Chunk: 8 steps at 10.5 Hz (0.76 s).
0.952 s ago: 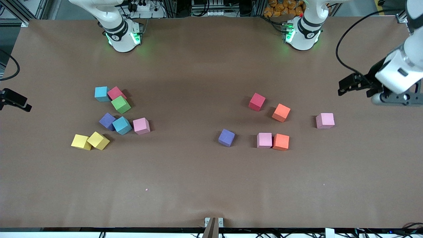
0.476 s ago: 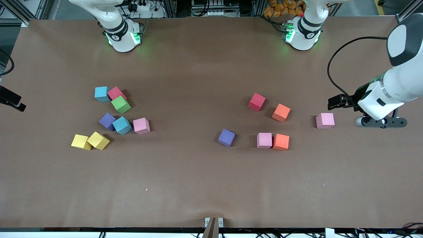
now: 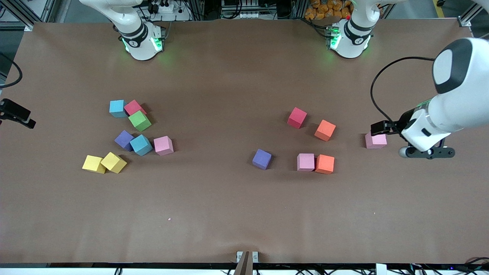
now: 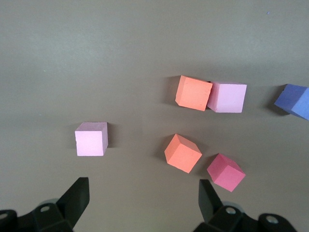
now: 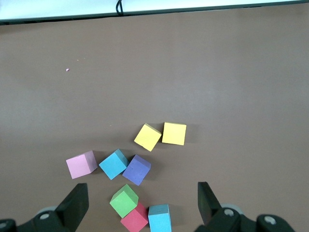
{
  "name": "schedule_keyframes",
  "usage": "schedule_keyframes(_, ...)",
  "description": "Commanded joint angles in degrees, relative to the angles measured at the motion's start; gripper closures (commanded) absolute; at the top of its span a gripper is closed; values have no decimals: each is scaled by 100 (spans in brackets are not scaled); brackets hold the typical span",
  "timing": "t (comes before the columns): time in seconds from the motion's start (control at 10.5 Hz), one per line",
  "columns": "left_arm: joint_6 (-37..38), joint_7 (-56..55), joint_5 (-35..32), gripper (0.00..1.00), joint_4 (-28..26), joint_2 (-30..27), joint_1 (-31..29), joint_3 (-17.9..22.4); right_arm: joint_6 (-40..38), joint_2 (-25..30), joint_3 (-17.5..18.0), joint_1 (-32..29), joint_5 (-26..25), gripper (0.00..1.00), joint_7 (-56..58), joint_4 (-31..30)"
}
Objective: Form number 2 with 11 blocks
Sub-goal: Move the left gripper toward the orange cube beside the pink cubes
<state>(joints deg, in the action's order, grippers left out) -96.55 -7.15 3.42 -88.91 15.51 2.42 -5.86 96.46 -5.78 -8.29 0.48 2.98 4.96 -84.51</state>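
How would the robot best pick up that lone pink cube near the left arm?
Probably from straight above, with the open left gripper closing on two opposite side faces of the lone pink cube. It lies flat on the table with bare space all round, so every side is free. The right gripper hangs open over the other cluster.

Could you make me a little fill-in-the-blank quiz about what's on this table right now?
1. Of all the cubes scattered on the brown table, exactly one is coloured ____.
2. The two yellow cubes lie side by side, ____ each other.
3. The left gripper hangs open over the table beside a lone cube coloured light ____.
4. An orange cube sits right against a cube coloured light ____.

Missing words: green; touching; pink; pink
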Motion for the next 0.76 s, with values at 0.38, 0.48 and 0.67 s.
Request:
schedule_keyframes(0.38, -925, -611, 45, 0, -855, 22, 337, -12, -119, 24, 3, 102, 45, 0, 5, 197)
schedule_keyframes(0.48, -1110, -786, 45, 0, -1083, 22, 425, -12, -119, 33, -6, 93, 36, 0, 14, 215)
schedule_keyframes(0.67, -1522, -1365, 45, 0, -1548, 22, 688, -12, -119, -2, -14, 102, 10, 0, 14, 198)
